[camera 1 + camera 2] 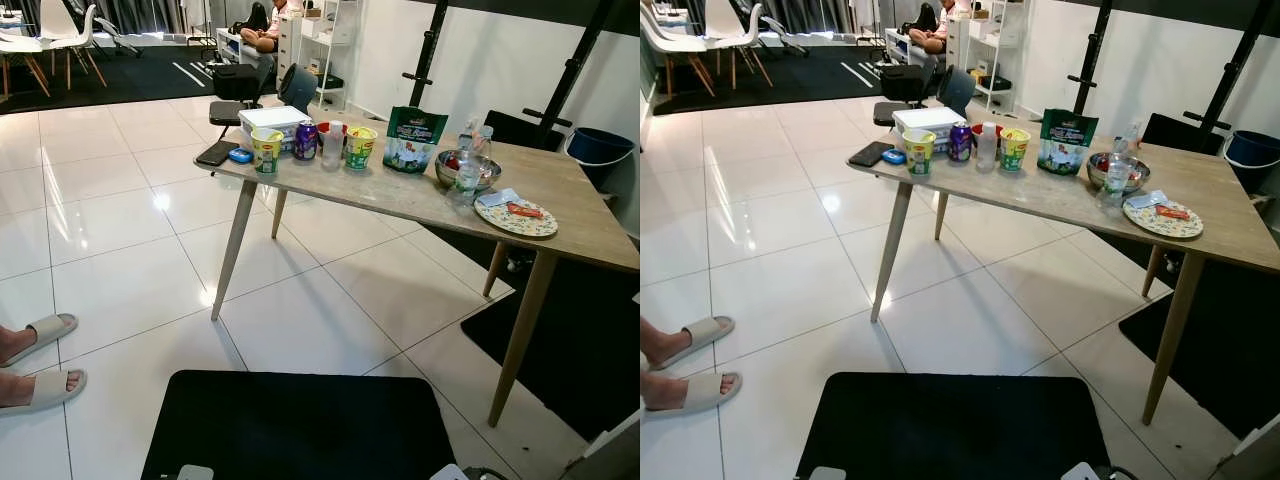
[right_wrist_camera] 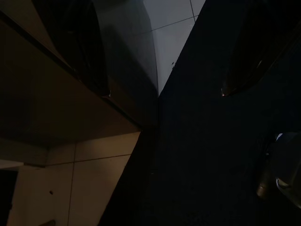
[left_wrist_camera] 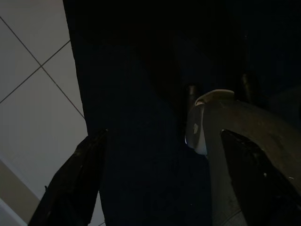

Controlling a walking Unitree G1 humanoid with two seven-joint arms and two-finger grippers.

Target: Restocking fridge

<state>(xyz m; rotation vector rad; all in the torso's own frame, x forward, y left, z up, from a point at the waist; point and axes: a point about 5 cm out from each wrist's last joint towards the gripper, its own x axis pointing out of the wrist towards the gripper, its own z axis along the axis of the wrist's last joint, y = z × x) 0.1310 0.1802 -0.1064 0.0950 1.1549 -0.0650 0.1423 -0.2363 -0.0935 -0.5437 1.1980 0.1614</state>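
Note:
A wooden table [image 1: 400, 192] stands ahead on white tiles. On it are two yellow-green noodle cups [image 1: 266, 150] [image 1: 360, 147], a purple can [image 1: 305, 141], a clear bottle [image 1: 332, 146], a green bag [image 1: 413, 140], a metal bowl [image 1: 480, 166] holding something red, a small water bottle [image 1: 467, 180], and a patterned plate [image 1: 520, 222] with snacks. A white box [image 1: 273, 119], a black phone [image 1: 217, 153] and a small blue item [image 1: 240, 155] lie at the far left end. Both arms hang idle. My left gripper [image 3: 160, 188] and right gripper [image 2: 169, 52] are open over the black mat, holding nothing.
A black mat [image 1: 300, 425] lies just before me. A person's feet in beige sandals [image 1: 35, 360] are at the left edge. A black office chair [image 1: 238, 92] stands behind the table, a blue bucket [image 1: 598, 146] at the back right, and white chairs [image 1: 60, 40] far left.

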